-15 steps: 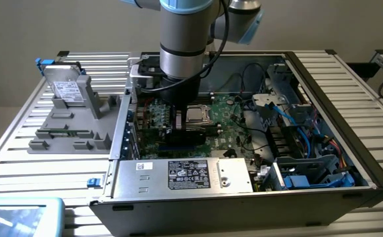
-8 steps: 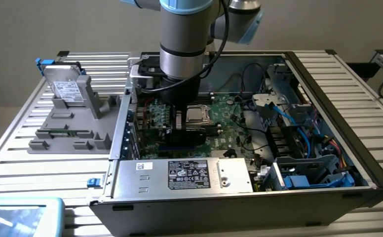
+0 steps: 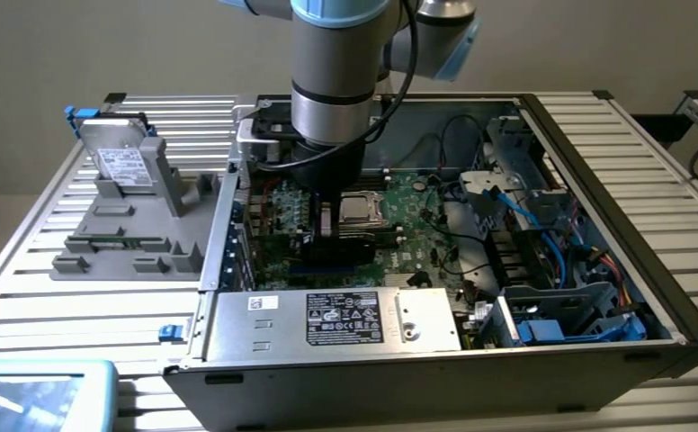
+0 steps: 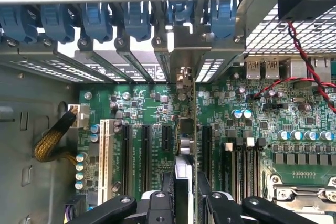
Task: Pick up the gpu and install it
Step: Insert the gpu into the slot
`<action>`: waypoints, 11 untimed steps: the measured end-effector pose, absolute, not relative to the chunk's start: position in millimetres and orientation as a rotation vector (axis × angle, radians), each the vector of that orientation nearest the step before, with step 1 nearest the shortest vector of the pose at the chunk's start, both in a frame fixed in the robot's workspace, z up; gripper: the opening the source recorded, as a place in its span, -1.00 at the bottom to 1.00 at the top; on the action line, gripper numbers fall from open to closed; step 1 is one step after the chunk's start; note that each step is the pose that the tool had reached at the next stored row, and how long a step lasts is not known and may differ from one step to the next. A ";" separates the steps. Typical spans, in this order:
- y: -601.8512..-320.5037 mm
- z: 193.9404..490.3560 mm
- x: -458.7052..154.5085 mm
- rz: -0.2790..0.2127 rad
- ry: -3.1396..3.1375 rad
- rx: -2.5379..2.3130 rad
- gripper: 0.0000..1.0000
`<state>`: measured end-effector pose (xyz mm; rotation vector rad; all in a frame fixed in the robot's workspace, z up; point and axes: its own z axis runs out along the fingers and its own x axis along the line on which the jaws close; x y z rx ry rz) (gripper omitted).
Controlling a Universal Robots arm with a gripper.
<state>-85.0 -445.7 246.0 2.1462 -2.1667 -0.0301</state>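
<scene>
Jaws: closed on the gpu [image 4: 187, 145], which is gripped edge-on between the two black fingers [image 4: 167, 192] of the gripper [image 4: 184, 198].
Gpu position: held upright over the motherboard [image 4: 152, 103], inside the open computer case [image 3: 637, 297]; its silver end bracket [image 4: 184, 51] is seen up against the rear slot opening.
Step in hand: judged to be insertion; whether the card is seated cannot be told.
Next move calls for: a straight press along the card's plane, bracket kept in line with the rear opening.
Edges: neighbouring black expansion slots [image 4: 146, 156] lie just beside the card; blue slot latches [image 4: 136, 19] line the rear wall.
Open room: tight on both sides; a red-and-black twisted wire [image 4: 299, 61] is well apart.
Outside the case: a grey fixture [image 3: 121, 225] with a drive [image 3: 121, 166] rests on the worktop [image 3: 37, 306].
</scene>
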 end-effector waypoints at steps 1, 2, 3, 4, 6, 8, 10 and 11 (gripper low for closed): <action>-445.7 246.0 -85.0 -0.031 -2.167 2.147 -0.44; -445.7 245.9 -85.0 -0.031 -2.167 2.147 -0.44; -445.7 245.9 -85.0 -0.031 -2.167 2.147 -0.44; -445.8 245.9 -84.9 -0.031 -2.167 2.147 -0.44; -445.8 245.9 -85.0 -0.031 -2.167 2.147 -0.44; -445.8 245.9 -85.1 -0.031 -2.167 2.147 -0.44; -446.0 245.8 -85.2 -0.031 -2.167 2.148 -0.44; -446.2 245.8 -85.3 -0.031 -2.166 2.148 -0.44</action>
